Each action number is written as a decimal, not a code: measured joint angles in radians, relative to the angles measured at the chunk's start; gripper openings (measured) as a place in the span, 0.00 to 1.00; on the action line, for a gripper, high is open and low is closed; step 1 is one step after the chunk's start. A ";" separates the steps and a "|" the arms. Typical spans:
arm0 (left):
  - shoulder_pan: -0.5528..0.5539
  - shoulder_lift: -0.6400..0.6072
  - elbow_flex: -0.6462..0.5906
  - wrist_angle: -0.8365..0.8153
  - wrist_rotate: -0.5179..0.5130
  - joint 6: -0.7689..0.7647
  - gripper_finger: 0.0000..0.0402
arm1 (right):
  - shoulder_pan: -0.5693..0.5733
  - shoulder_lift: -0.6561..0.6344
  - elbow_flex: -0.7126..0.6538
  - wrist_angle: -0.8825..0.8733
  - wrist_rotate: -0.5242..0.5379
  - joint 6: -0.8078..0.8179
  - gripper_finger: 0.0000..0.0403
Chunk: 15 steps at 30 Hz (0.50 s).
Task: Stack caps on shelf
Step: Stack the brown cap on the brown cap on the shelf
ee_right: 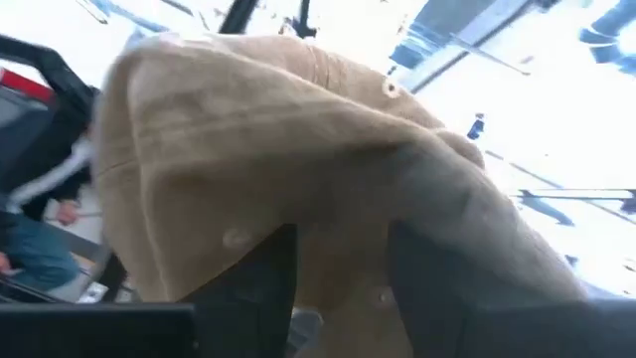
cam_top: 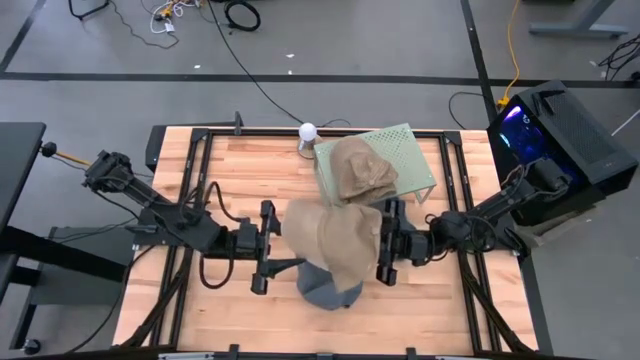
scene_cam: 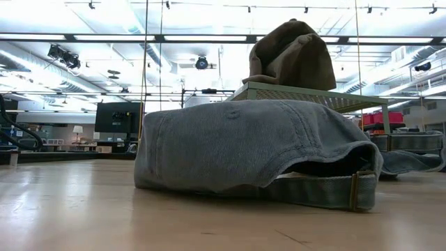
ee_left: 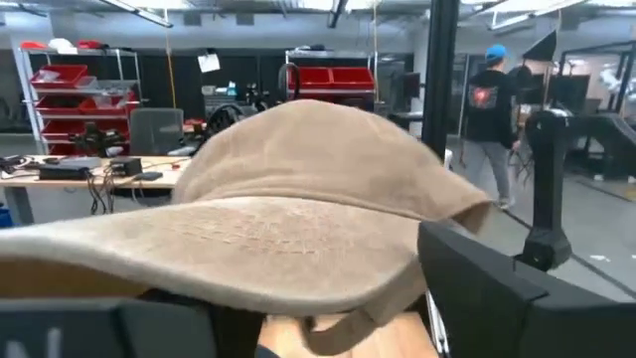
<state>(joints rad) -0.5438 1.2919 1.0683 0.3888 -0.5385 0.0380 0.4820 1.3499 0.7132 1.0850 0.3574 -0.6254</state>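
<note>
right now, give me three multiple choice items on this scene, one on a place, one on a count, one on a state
1. Where does the slate blue-grey fabric cap lie?
A on the wooden table
B in the black box
C on the floor

2. How many tan fabric caps show from above?
A one
B two
C four

3. What is the right gripper doing?
A hanging open and empty
B shut on a tan cap
C pressing the table

1 A: it lies on the boards under the raised tan cap.
2 B: one raised, the second tan cap on the pale green perforated metal shelf.
3 B: tan cloth sits between its fingers.
</note>
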 joint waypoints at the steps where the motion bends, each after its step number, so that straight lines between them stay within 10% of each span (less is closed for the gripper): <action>1: 0.000 0.000 0.000 -0.008 -0.002 0.000 0.59 | 0.000 0.000 0.000 -0.005 0.005 0.000 0.40; 11: 0.002 0.000 0.000 -0.050 -0.009 0.001 0.08 | -0.001 0.000 0.000 -0.056 0.002 -0.047 0.40; 15: 0.002 0.000 0.000 -0.117 -0.005 0.003 0.04 | -0.001 0.000 0.000 -0.054 0.002 -0.097 0.40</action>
<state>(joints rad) -0.5419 1.2919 1.0683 0.2715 -0.5430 0.0414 0.4812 1.3502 0.7132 1.0313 0.3591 -0.7222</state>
